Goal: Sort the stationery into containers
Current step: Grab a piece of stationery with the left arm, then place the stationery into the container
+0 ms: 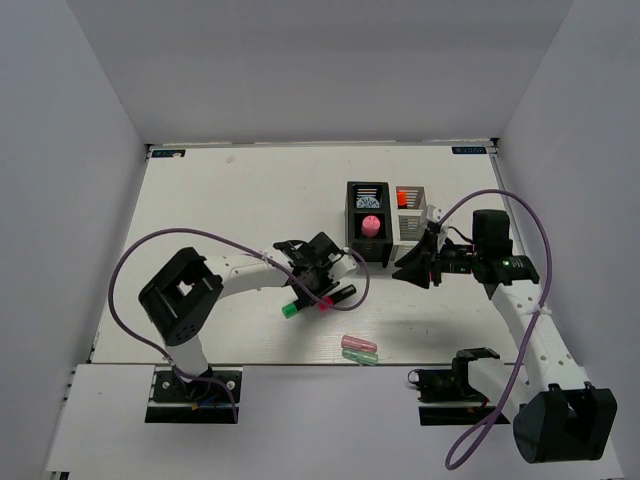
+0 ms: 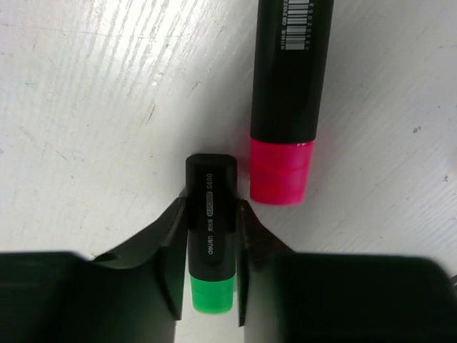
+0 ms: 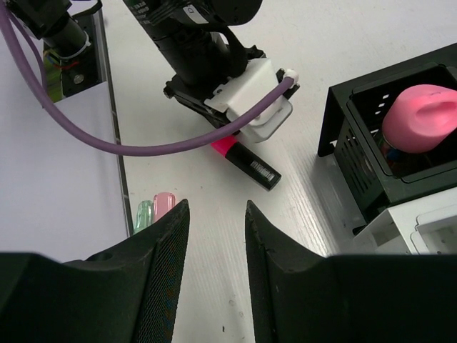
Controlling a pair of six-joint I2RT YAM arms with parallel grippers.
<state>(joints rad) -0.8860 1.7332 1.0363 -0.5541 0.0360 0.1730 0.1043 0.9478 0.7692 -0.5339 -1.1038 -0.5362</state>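
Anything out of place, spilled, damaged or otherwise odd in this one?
Nothing is spilled or broken. Nothing looks odd either: the pink lump in the black bin sits down inside.

White table is enclosed by pale grey walls; surface is streaked. Blue labels are fixed at far corners.

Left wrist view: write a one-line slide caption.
Left gripper pinches the green-capped marker; the pink-capped marker lies beside it on the white table.
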